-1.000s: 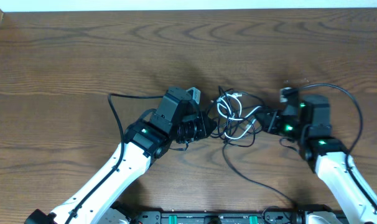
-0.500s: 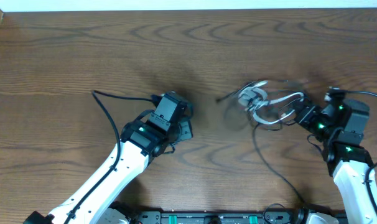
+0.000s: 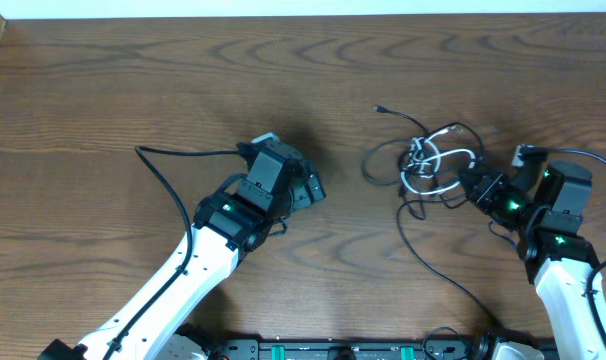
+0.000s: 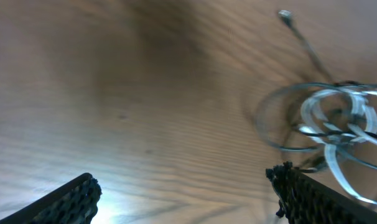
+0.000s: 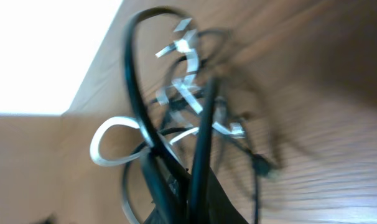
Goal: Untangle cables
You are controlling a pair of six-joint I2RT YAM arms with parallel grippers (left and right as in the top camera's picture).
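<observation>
Overhead view: the right tool (image 3: 475, 184) grips the tangled cables (image 3: 433, 160) above the worktop (image 3: 133, 80); the left tool (image 3: 309, 190) stands open, empty, well apart.

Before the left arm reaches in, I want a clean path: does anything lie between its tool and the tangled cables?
Nothing visible does. Only bare table separates the open left tool from the cables. The right tool is shut on the far side of the tangle, not in the path.
</observation>
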